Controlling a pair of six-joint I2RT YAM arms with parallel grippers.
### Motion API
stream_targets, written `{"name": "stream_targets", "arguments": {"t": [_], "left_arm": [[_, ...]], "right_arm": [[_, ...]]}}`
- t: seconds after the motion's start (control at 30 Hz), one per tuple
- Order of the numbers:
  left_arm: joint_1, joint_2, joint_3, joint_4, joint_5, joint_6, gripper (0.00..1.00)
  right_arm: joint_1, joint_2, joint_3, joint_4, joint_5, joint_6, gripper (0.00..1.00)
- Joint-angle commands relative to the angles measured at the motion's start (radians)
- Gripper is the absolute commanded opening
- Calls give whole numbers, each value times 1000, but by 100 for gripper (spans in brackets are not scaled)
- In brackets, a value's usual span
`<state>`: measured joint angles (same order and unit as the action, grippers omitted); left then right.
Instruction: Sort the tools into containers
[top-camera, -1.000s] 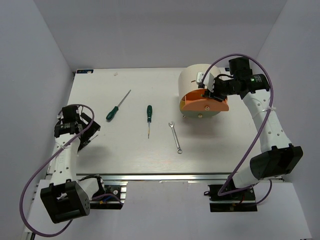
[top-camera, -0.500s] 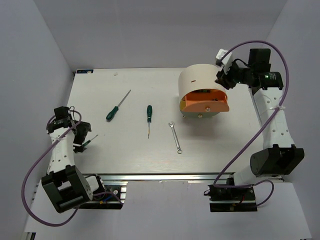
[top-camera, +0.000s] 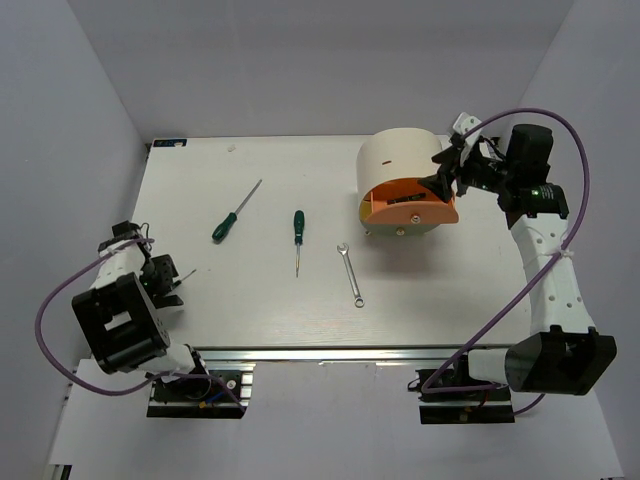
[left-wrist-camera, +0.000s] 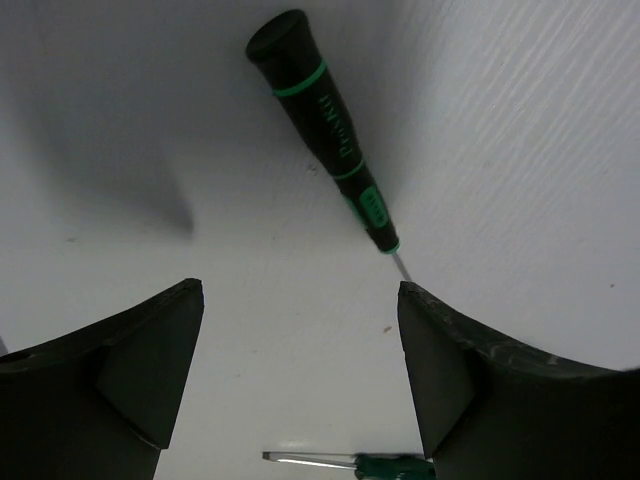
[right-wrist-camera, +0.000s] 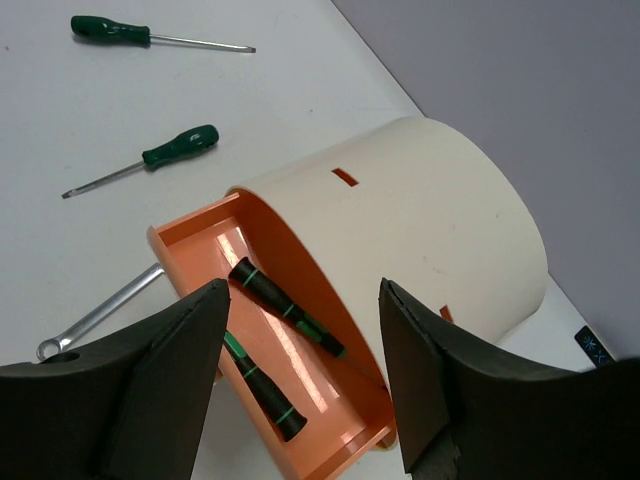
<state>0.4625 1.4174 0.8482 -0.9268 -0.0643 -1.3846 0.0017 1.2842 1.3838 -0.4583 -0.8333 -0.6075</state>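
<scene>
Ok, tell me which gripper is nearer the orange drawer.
Right. The right gripper hovers open just above the orange drawer; the left gripper is far across the table near its left edge, over a dark screwdriver.

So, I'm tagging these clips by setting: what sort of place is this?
Probably a robotics lab test cell, not a workshop: a white table enclosed by plain pale walls, white robot arms left and right mounted at its near edge, and a few staged green-handled screwdrivers beside a pale beige drum-shaped box.
</scene>
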Motion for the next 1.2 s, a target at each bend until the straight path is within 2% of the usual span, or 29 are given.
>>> {"name": "stream_targets", "arguments": {"t": [0.0,0.2,0.47,0.57,0.6,0.67,0.7,0.8,0.97,1.03,1.1,1.17], "left_arm": [[5,57,80,46,-32,-57,88],[27,143,95,72,-42,-62,85],[36,218,72,75,-52,-67,66],[41,218,48,98,-54,-64,53],[41,219,43,105,-51,-60,41],[41,222,34,123,-45,-51,29],[41,221,29,132,-29,-27,17],[41,207,15,175,29,42,0],[-16,106,31,200,107,218,0],[-50,14,60,204,147,286,0],[-129,-59,77,235,196,395,0],[-250,-182,95,350,293,479,0]], "right_arm": [[-28,-19,-12,56,-62,37,67],[-37,-31,-26,38,-75,40,67],[-46,-63,-39,20,-55,23,68],[-54,-72,-35,17,-58,23,67],[-55,-77,-35,17,-59,22,67],[-60,-82,-34,18,-62,26,67],[-63,-86,-34,23,-66,34,67],[-72,-97,-43,47,-70,61,68],[-92,-115,-65,96,-75,98,68],[-101,-118,-71,113,-75,123,68],[-106,-118,-78,138,-60,149,68],[-120,-118,-88,159,-49,196,65]]}}
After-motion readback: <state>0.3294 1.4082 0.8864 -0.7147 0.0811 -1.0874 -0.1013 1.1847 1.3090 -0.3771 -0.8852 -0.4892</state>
